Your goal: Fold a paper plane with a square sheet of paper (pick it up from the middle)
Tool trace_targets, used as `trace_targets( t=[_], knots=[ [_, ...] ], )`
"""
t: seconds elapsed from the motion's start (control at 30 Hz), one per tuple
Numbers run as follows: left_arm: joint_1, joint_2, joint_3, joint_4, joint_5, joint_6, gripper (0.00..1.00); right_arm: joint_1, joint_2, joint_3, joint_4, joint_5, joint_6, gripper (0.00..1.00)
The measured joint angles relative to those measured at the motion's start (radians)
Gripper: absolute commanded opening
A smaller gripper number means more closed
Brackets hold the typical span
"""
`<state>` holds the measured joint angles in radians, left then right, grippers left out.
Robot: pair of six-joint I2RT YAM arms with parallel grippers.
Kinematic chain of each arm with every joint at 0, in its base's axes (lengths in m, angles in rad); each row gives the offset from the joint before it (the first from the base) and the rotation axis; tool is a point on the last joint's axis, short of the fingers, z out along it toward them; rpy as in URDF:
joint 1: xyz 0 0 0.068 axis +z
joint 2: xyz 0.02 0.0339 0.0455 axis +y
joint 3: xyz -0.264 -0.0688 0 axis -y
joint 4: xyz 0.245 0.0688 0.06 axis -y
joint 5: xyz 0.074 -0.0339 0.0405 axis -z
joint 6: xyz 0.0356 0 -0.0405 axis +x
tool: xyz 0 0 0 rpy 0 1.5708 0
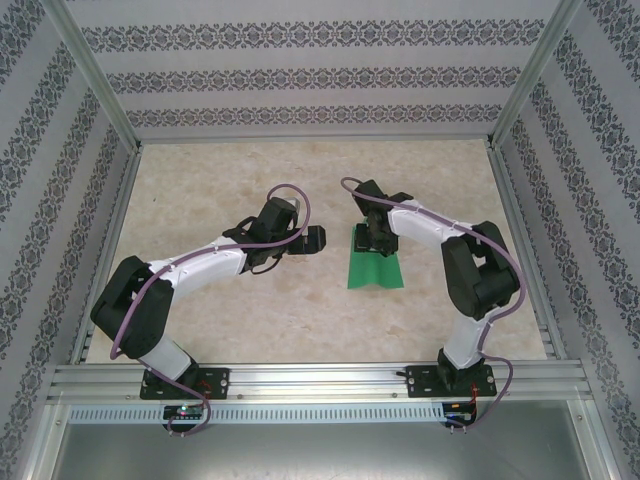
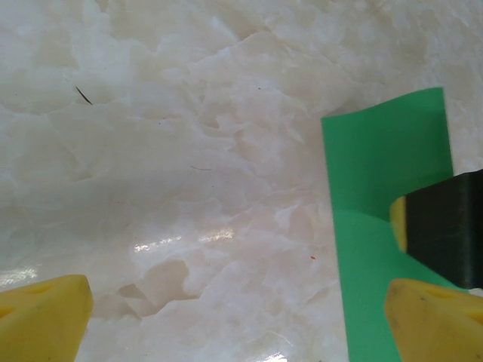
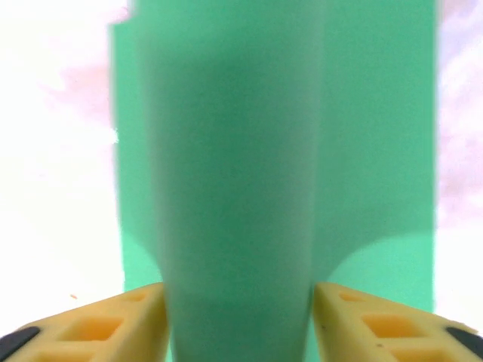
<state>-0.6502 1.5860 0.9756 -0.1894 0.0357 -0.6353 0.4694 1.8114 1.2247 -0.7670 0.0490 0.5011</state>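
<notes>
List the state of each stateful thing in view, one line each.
square sheet of paper: lying on the table, middle bowed up into a ridge.
right gripper: part-closed, pinching that ridge from both sides.
left gripper: wide open, holding nothing, at the paper's edge.

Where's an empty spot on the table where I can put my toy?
Bare table along the back wall, beyond both arms, and the near patch between the two arm bases. It's crowded in the middle, where the left hand and right hand are at the green paper.
</notes>
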Motion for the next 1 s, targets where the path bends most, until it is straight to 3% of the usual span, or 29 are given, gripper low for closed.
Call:
trace_targets(
  t=[0.07, 0.23, 0.37, 0.53, 0.77, 1.0],
  knots=[
    [0.0, 0.0, 0.0, -0.005, -0.001, 0.001, 1.0, 0.0, -0.021, 0.0, 0.0, -0.002, 0.001, 0.4],
    [0.0, -0.006, 0.0, -0.015, -0.015, 0.002, 1.0, -0.007, -0.068, -0.001, 0.003, -0.051, 0.006, 0.4],
    [0.0, -0.026, 0.0, -0.022, -0.039, 0.001, 1.0, -0.019, -0.153, -0.018, 0.073, -0.187, 0.05, 0.41],
    [0.0, -0.105, -0.015, -0.022, -0.093, -0.003, 1.0, -0.027, -0.238, -0.082, 0.317, -0.42, 0.196, 0.41],
    [0.0, -0.165, -0.035, -0.021, -0.111, -0.006, 1.0, -0.031, -0.134, -0.178, 0.556, -0.543, 0.324, 0.42],
    [0.0, -0.154, -0.037, -0.016, -0.071, -0.006, 1.0, -0.061, -0.064, -0.274, 0.588, -0.549, 0.332, 0.5]
  ],
)
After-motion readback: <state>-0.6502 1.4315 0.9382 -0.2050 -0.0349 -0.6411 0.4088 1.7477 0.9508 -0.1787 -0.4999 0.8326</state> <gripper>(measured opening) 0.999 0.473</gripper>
